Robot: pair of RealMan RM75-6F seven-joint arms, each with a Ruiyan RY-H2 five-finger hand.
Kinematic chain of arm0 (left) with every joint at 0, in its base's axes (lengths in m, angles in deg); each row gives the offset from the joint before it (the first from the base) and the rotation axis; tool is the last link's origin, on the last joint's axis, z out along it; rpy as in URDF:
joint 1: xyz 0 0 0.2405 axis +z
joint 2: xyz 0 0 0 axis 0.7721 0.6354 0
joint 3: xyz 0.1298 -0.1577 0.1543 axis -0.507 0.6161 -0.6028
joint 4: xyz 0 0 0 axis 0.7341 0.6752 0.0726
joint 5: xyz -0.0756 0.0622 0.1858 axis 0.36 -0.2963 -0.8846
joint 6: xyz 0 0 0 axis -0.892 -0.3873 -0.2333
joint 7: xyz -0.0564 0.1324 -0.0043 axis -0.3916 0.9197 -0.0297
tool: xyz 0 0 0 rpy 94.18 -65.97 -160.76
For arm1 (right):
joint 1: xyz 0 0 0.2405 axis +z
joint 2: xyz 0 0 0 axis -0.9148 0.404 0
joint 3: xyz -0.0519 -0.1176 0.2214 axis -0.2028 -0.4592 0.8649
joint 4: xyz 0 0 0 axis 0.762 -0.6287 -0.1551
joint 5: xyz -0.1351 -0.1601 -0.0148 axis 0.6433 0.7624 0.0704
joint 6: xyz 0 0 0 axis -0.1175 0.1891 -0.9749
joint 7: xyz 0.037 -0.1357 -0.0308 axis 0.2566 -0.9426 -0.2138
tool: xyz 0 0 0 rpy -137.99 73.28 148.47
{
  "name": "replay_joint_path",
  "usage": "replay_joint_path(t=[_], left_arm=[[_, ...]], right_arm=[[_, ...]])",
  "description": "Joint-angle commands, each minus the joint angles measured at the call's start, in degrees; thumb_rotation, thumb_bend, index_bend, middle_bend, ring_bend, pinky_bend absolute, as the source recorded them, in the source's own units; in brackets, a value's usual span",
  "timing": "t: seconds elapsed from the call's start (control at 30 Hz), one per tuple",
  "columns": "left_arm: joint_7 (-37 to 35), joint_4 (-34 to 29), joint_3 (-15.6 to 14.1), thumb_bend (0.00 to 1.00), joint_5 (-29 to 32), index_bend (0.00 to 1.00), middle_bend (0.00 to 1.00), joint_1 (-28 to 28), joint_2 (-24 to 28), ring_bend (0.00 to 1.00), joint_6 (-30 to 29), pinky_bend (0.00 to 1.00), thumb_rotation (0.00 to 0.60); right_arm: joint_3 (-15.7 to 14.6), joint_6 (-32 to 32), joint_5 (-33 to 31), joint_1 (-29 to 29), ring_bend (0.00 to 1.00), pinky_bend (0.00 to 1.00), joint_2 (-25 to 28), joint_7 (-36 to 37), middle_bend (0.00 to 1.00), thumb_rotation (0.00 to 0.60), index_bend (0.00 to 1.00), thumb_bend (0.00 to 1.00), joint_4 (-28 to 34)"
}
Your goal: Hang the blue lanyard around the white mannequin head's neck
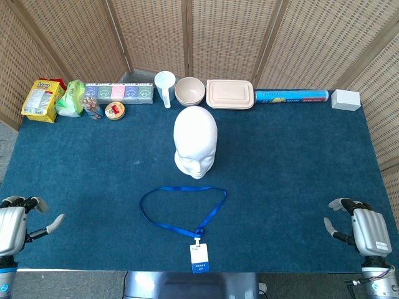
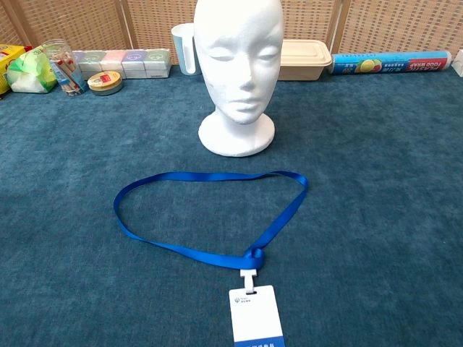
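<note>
The white mannequin head (image 1: 195,141) (image 2: 240,69) stands upright in the middle of the blue table, facing me. In front of it the blue lanyard (image 1: 181,208) (image 2: 199,214) lies flat in an open loop, its white and blue badge (image 1: 199,257) (image 2: 255,316) at the near edge. My left hand (image 1: 15,224) hovers at the table's near left corner, fingers apart and holding nothing. My right hand (image 1: 363,227) hovers at the near right corner, likewise with fingers spread and nothing in it. Both hands are far from the lanyard. The chest view shows neither hand.
Along the back edge stand a yellow snack bag (image 1: 42,98), a green packet (image 1: 71,98), a row of small boxes (image 1: 119,93), a round lidded tin, a white cup (image 1: 165,88), a bowl (image 1: 189,91), a lidded container (image 1: 230,94), a food wrap roll (image 1: 291,96) and a white box (image 1: 345,99).
</note>
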Motion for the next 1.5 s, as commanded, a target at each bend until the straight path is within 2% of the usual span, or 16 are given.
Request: replay_joint_path(t=[0.03,0.7,0.8,1.03,1.33,1.5], left_arm=[[0.06,0.11,-0.11,0.16,0.09,0.56,0.58,0.02,0.05,0.50,0.17,0.31,0.187],[-0.38,0.35,0.16,0.16,-0.02,0.56,0.58,0.03,0.46,0.50,0.09,0.31,0.191],[-0.47,0.31,0.23,0.16,0.10,0.56,0.58,-0.23,0.46,0.50,0.55,0.31,0.188],[-0.27,1.11,0.96,0.16,1.46,0.56,0.58,-1.69,-0.54,0.50,2.79,0.31,0.191],[0.32,3.24,2.42,0.16,4.15,0.56,0.58,-4.17,-2.59,0.50,6.13,0.31,0.190],[0.31,4.73,3.16,0.16,5.51,0.56,0.58,-5.44,-3.46,0.50,7.74,0.31,0.189]], right_arm=[[-0.06,-0.14,-0.07,0.03,0.43,0.33,-0.05,-0.11,0.46,0.496,0.42,0.38,-0.05],[0.23,-1.06,-0.19,0.82,0.43,0.34,-0.32,-0.78,0.46,0.498,0.42,0.38,0.01],[0.73,-1.29,-0.69,1.24,0.44,0.39,-0.61,-1.38,0.46,0.495,0.42,0.38,0.17],[3.76,-2.09,-5.95,3.58,0.47,0.47,-3.01,-9.33,0.46,0.493,0.42,0.38,2.28],[8.44,-3.60,-13.55,8.28,0.61,0.64,-9.03,-15.90,0.52,0.494,0.42,0.38,1.93],[9.66,-4.09,-16.81,10.98,0.72,0.81,-12.55,-21.31,0.58,0.493,0.42,0.38,1.14]])
